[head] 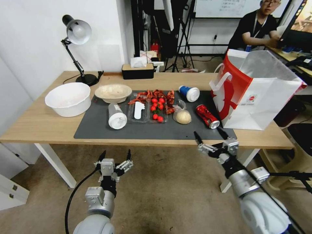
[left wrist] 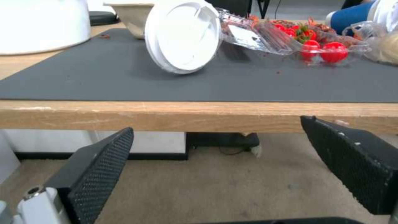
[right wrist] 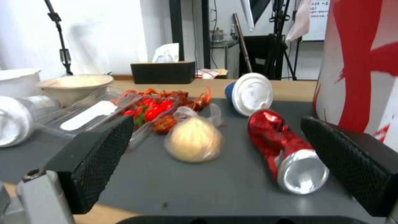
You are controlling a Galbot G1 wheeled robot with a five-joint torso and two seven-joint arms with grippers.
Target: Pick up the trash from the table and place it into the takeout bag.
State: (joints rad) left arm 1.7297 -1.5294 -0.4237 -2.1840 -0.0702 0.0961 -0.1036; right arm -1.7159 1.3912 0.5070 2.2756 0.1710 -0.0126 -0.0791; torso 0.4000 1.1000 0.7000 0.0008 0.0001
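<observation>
The right gripper [head: 209, 138] hovers at the near edge of the table [head: 39, 125], its fingers spread wide and holding nothing. Just beyond it, close to its outer finger, the crushed red drink can [right wrist: 282, 146] lies on its side on the dark grey mat [head: 97, 128], silver end turned toward the gripper. Beside the can, ahead of the inner finger, sits the bagged beige bun [right wrist: 192, 141]. Farther on, the blue paper cup with white lid [right wrist: 248, 93] lies tipped over, and clear plastic trays [head: 148, 109] of red food scraps and small tomatoes spread toward the left. The takeout bag [head: 256, 94] stands upright just to the outer side of the right gripper, its red panel near the can. The left gripper [head: 115, 157] hangs lower, short of the table edge, fingers also spread wide and empty. Past it the clear white-lidded cup [head: 116, 116] lies on the mat, lid toward the gripper. Beyond that stand the shallow beige bowl [head: 113, 92] and a large white bowl [head: 68, 99], then a desk lamp [head: 76, 48] and a tissue box [head: 137, 70] at the far edge.
</observation>
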